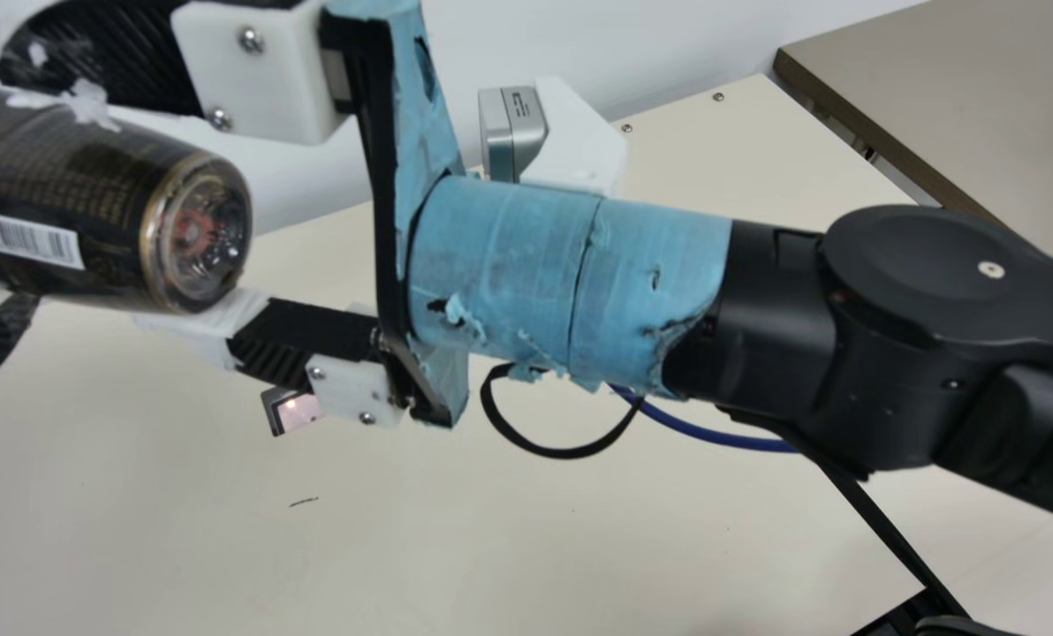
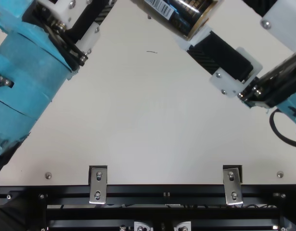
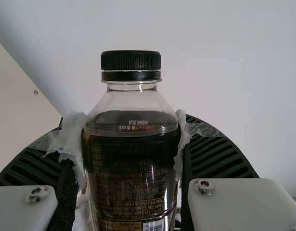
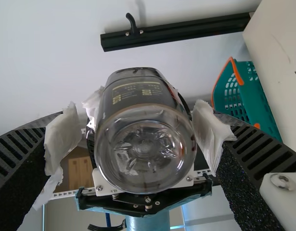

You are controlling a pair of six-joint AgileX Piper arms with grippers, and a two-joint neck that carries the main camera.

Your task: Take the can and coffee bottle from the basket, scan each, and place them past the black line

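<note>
Coffee bottle [image 1: 58, 208], between nine and ten o'clock in your main view, gripped by your left gripper [image 2: 73, 33]; your right gripper [image 1: 94, 190] has its fingers open around the base, seemingly just clear.

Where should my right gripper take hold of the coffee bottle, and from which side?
I'd grip the lower body, just above the clear base, coming from the base end. The bottle is tipped, base towards the right gripper; that end is round and protrudes beyond the left gripper's hold.
</note>
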